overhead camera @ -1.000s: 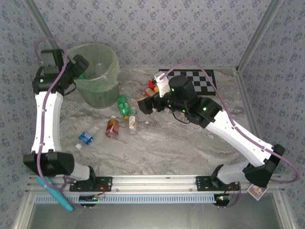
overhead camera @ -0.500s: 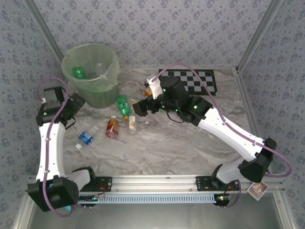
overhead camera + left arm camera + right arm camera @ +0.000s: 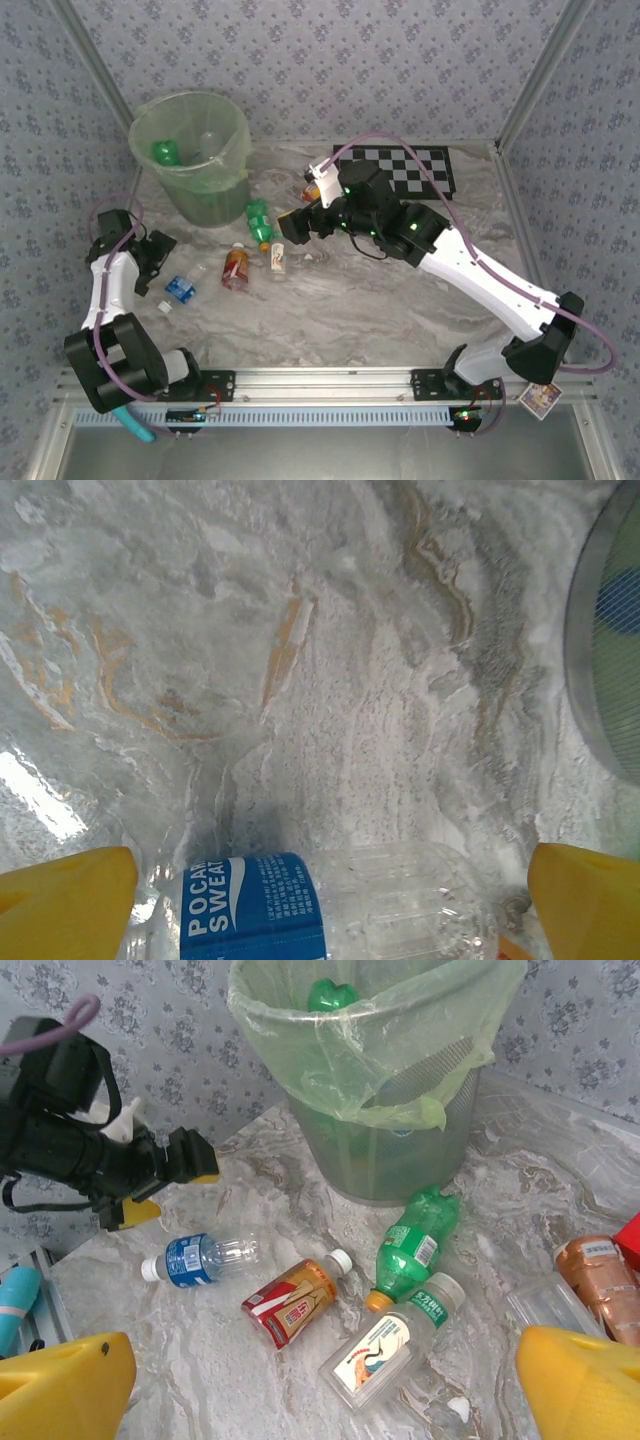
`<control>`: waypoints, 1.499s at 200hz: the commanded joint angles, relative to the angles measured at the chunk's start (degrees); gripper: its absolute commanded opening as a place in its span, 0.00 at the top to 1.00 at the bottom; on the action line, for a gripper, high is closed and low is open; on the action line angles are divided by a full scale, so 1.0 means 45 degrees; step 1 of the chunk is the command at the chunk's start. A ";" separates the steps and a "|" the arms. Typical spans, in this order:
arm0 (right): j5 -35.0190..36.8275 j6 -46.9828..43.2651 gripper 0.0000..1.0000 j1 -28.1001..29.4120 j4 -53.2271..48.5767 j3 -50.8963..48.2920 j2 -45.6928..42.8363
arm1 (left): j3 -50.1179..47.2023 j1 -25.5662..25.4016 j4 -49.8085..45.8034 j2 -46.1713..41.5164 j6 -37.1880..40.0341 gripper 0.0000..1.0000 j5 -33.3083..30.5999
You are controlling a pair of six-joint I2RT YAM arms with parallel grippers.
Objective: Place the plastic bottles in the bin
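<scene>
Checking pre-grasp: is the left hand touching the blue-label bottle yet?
Apart. The right wrist view shows bare tabletop between the open left hand and the blue-label bottle.

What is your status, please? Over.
Both grippers open: left gripper by blue-label bottle, right gripper near white-label bottle. One green bottle in bin. Nothing seen blocking.

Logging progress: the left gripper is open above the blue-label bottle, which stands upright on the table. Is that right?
No. The blue-label bottle lies on its side on the table, not upright; the right wrist view shows it. The left gripper is open above it.
</scene>
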 commanded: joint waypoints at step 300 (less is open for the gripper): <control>0.0605 0.0327 0.00 0.0658 -0.0066 -0.0026 -0.0075 | -0.2299 -0.4906 0.1524 0.0816 0.1234 0.11 0.1037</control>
